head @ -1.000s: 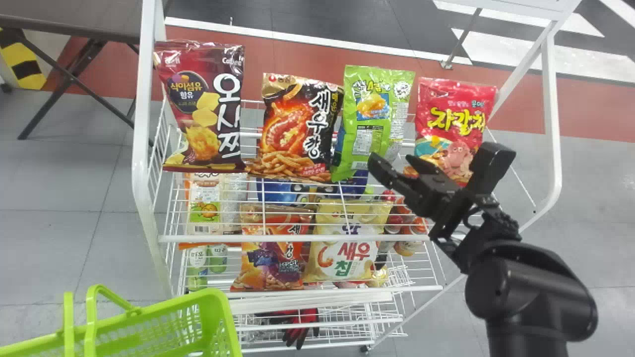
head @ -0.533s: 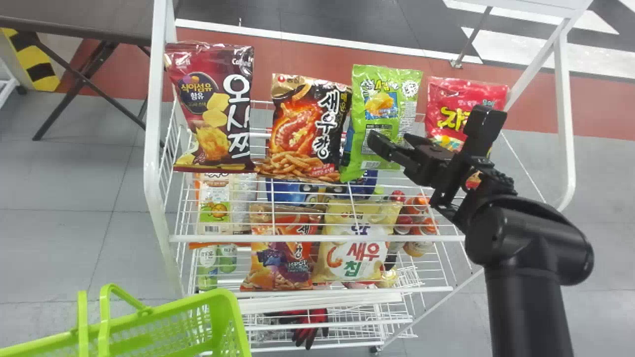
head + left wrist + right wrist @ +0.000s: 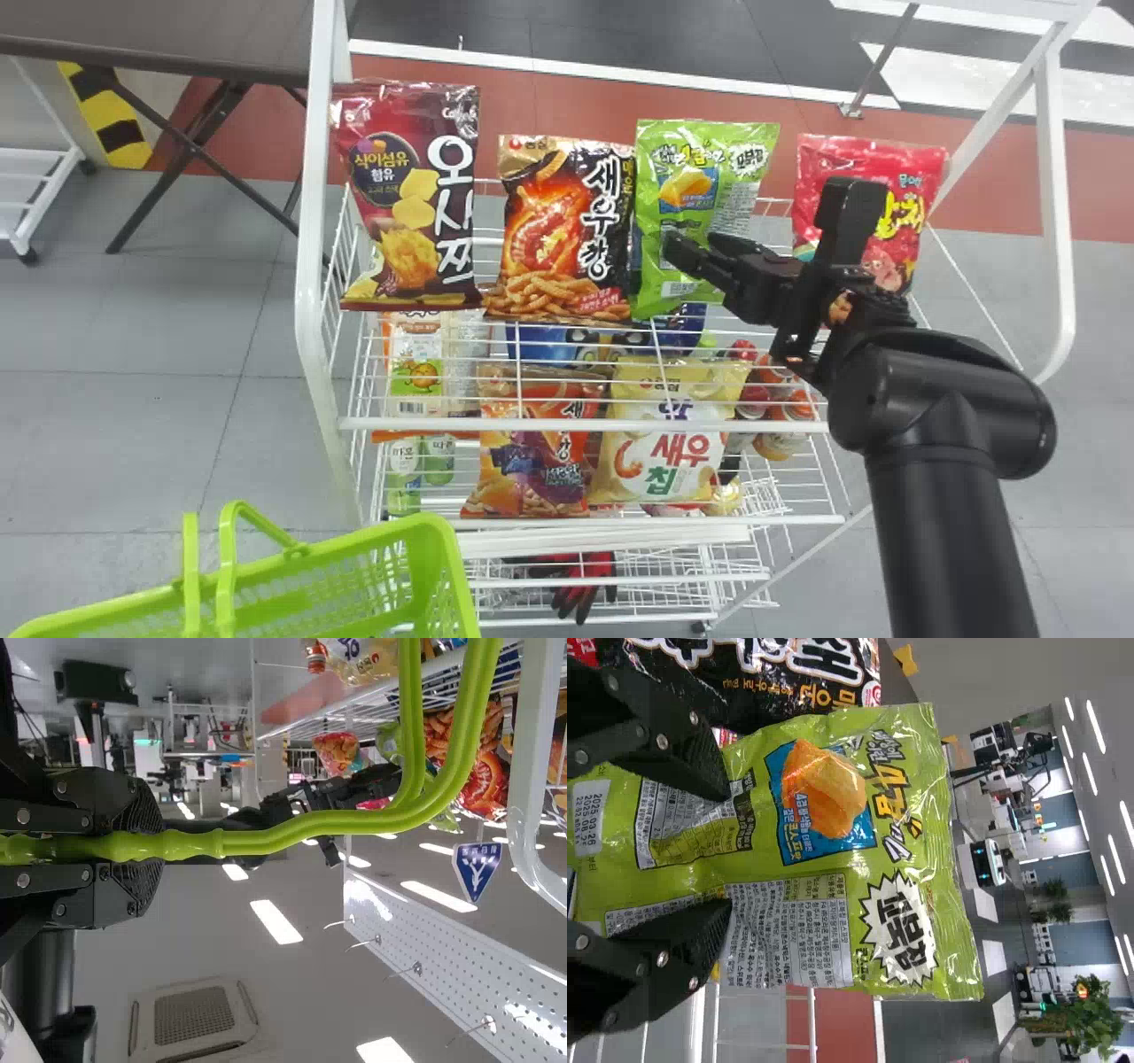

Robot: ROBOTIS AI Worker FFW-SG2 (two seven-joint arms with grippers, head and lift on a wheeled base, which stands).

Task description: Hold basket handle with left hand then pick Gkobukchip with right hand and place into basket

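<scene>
Plainly, left wrist view: handles [image 3: 310,828] gripped

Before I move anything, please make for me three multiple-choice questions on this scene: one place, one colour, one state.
1. Where is the green snack bag?
a) Between the black bag and the pink bag
b) Left of the black bag
c) On the floor

2. What colour is the basket?
a) Red
b) White
c) Lime green

3. What is the left end effector doing?
a) Pinching the pink bag
b) Gripping the basket handle
c) Holding nothing

1a: head view shows black on one side, pink on the other.
2c: its rim is lime green.
3b: the handle runs between its fingers.
</scene>
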